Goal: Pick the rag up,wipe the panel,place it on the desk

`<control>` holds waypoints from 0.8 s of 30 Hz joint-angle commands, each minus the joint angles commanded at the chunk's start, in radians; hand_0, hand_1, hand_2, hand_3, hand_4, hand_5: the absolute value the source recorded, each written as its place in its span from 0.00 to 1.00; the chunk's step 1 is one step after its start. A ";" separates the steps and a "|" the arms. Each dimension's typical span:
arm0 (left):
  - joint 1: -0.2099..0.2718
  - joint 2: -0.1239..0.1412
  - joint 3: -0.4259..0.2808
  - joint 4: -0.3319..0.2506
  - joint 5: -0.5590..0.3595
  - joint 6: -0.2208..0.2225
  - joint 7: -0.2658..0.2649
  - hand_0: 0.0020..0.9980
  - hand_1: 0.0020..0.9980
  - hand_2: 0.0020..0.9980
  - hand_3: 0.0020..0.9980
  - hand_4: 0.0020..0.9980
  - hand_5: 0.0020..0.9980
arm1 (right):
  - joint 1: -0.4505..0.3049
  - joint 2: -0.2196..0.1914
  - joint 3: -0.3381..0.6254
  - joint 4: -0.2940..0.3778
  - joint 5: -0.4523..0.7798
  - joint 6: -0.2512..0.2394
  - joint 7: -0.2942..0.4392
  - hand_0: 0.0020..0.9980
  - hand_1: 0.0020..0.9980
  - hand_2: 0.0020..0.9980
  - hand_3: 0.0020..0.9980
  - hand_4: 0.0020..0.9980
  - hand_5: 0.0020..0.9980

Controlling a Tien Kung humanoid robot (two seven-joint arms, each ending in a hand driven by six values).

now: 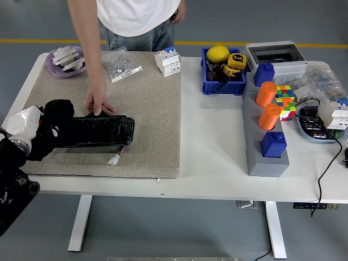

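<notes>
A glossy black panel (pixel 100 131) lies on the beige mat (pixel 147 109) at the left of the table. My left hand (pixel 53 126), black with a white wrist (pixel 24 120), sits on the panel's left end. It is closed on a dark rag (pixel 57 111) that is hard to tell apart from the fingers. A person at the far side presses one hand (pixel 97 101) on the panel's back edge. A small white connector (pixel 113 160) on a wire trails from the panel's front.
A purple dish (pixel 65 62), a clear bag (pixel 119 65) and a white breaker (pixel 167 61) line the mat's back edge. To the right are a blue bin (pixel 223 84), a grey block (pixel 263 157) with orange cylinders and blue blocks, and a colour cube (pixel 285 101).
</notes>
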 joint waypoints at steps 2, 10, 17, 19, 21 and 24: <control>-0.005 -0.002 0.017 -0.011 -0.002 -0.002 0.004 0.20 0.13 0.54 0.53 0.29 0.00 | 0.000 0.000 -0.001 0.000 0.001 0.001 0.000 0.74 0.61 0.66 0.62 1.00 0.62; -0.032 -0.014 0.115 -0.059 -0.016 -0.010 0.017 0.20 0.13 0.54 0.53 0.29 0.00 | 0.001 0.000 0.001 0.000 0.001 0.000 0.001 0.74 0.61 0.66 0.62 1.00 0.62; -0.060 -0.034 0.193 -0.088 -0.029 -0.015 0.025 0.20 0.13 0.54 0.53 0.29 0.00 | 0.002 0.000 -0.001 0.000 0.001 0.001 0.001 0.74 0.60 0.66 0.62 1.00 0.62; -0.067 -0.039 0.210 -0.095 -0.031 -0.017 0.028 0.20 0.13 0.54 0.53 0.29 0.00 | 0.002 0.000 -0.001 0.000 0.000 0.001 0.001 0.74 0.60 0.66 0.62 1.00 0.62; -0.073 -0.042 0.227 -0.105 -0.032 -0.020 0.031 0.20 0.13 0.54 0.54 0.29 0.00 | 0.002 -0.001 -0.002 0.000 0.001 0.001 0.001 0.73 0.61 0.66 0.62 1.00 0.62; -0.080 -0.043 0.250 -0.123 -0.032 -0.024 0.036 0.20 0.13 0.54 0.54 0.29 0.00 | 0.002 -0.001 -0.003 0.000 0.002 0.001 0.002 0.73 0.61 0.66 0.62 1.00 0.62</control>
